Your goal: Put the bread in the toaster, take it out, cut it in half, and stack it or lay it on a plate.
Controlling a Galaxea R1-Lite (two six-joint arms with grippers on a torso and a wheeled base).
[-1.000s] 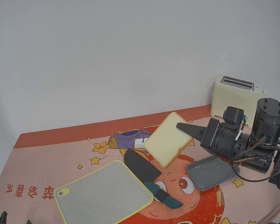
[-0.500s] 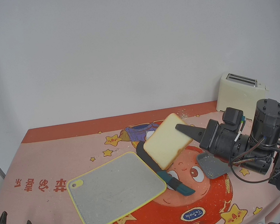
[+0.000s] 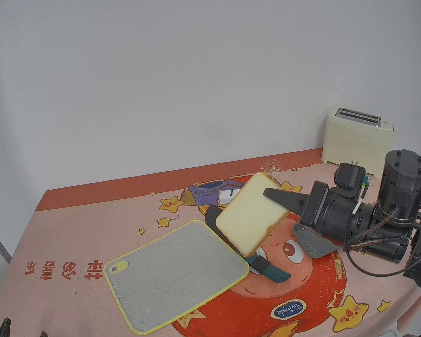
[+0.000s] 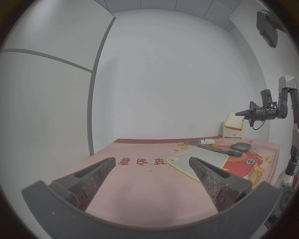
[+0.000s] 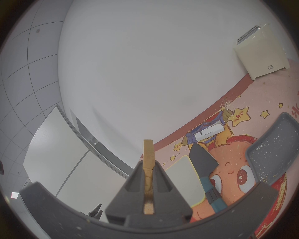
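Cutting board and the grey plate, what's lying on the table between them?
The knife, dark blade and teal handle, lies between the cutting board and the grey plate, as the head view shows.

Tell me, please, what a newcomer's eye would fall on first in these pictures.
The slice of bread stands out first, held tilted in the air by the right gripper, over the knife beside the cutting board. Next comes the cream toaster at the far right.

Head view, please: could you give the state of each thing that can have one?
bread, held in the air, tilted
right gripper, shut on bread
left gripper, open, empty
toaster, upright, no bread showing
knife, lying flat
cutting board, flat, bare
plate, flat, crumbs only
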